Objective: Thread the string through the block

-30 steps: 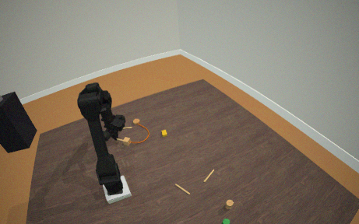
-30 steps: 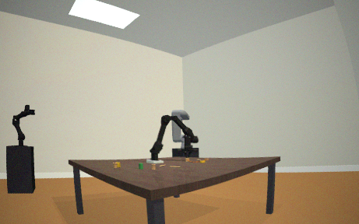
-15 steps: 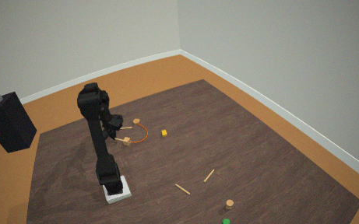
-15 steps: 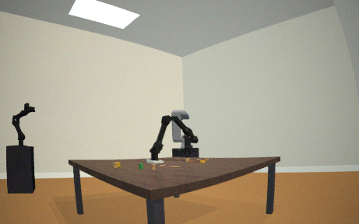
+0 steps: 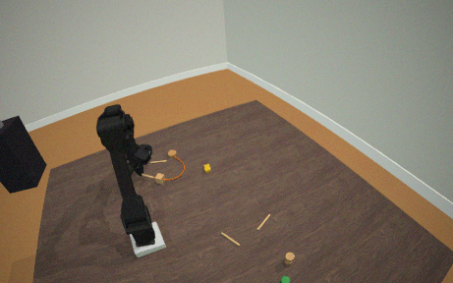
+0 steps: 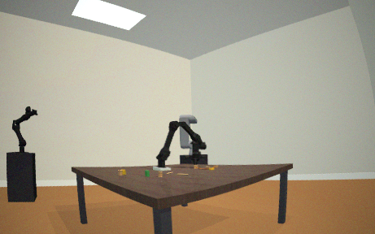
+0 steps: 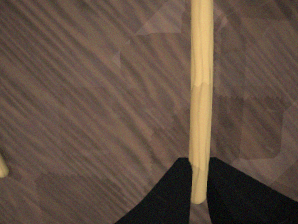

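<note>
You've got three loose sticks (image 5: 230, 239), a yellow block (image 5: 207, 168), a small wooden cylinder (image 5: 289, 257) and a green piece (image 5: 285, 279) (image 6: 147, 173) out.
</note>
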`<state>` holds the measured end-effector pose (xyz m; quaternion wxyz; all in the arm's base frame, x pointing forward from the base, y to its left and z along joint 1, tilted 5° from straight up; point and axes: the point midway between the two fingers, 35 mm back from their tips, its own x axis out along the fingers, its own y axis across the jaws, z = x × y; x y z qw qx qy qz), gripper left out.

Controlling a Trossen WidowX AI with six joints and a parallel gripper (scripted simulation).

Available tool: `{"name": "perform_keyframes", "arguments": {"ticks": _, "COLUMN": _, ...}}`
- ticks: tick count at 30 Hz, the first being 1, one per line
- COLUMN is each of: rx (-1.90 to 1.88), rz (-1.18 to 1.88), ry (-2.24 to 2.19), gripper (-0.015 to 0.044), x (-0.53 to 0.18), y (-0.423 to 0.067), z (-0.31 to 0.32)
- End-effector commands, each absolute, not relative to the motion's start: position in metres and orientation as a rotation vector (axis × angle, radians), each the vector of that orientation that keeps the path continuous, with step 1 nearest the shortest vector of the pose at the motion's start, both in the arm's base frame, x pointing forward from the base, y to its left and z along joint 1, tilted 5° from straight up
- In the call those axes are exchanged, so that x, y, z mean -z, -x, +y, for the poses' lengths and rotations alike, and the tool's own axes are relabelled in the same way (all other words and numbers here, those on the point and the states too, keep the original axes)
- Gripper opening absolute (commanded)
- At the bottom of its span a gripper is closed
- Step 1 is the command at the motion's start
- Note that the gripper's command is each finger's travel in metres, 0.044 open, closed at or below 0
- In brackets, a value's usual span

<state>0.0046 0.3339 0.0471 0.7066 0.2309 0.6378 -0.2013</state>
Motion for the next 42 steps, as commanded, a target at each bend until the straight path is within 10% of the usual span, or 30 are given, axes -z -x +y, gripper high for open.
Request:
{"name": "perform_keyframes", "arguments": {"ticks": 1, "rx": 0.447, "rz": 1.424, "ry": -0.516, "gripper": 0.0000, "x": -0.048, "y": 0.000, "z": 0.338}}
{"name": "perform_keyframes", "arguments": {"ticks": 29, "rx": 0.421, "rz": 1.414, "ry": -0.536, "gripper": 0.0000, "x": -0.037, "y": 0.021, "z": 0.353}}
{"name": "perform_keyframes", "arguments": {"ticks": 37, "rx": 0.420, "rz": 1.423, "ry": -0.532, "gripper": 0.0210, "x": -0.049, "y": 0.022, "z": 0.353}}
{"name": "perform_keyframes", "arguments": {"ticks": 42, "rx": 0.422, "rz": 1.423, "ry": -0.532, "gripper": 0.0210, "x": -0.116, "y": 0.026, "z": 0.347}}
